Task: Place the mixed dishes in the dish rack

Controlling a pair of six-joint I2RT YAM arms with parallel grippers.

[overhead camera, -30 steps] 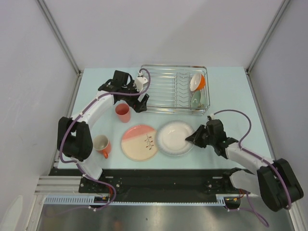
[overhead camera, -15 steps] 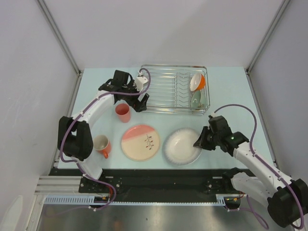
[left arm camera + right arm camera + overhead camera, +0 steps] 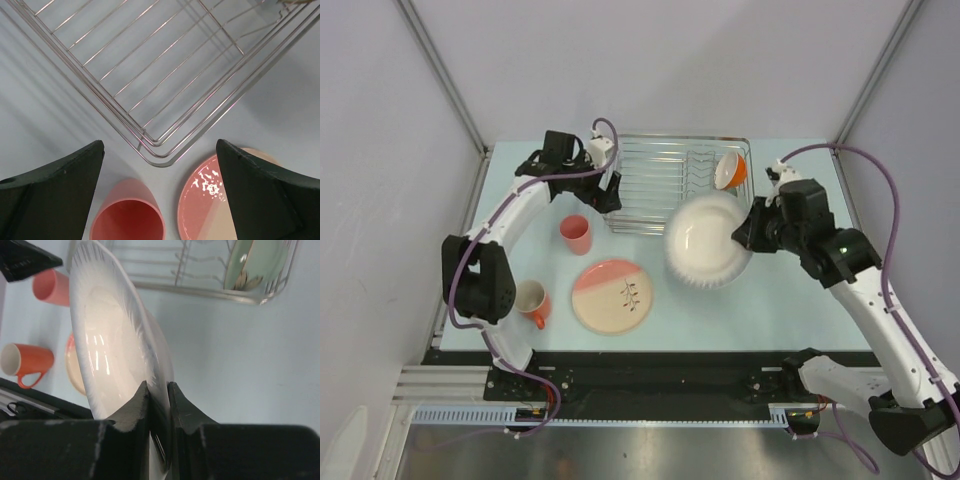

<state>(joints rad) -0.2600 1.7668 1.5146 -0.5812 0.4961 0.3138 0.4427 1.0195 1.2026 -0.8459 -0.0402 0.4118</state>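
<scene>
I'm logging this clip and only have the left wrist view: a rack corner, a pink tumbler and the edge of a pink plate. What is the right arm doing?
Observer: The right end effector is shut on the rim of the white plate. It holds the plate tilted on edge above the table, in front of the dish rack.
Operator: Is anything loaded already?
Observer: Two bowls stand at the rack's right end, an orange-and-white bowl and a green bowl.
Operator: And the mug?
Observer: The orange mug sits upright on the table, left of the pink-and-cream plate.
</scene>
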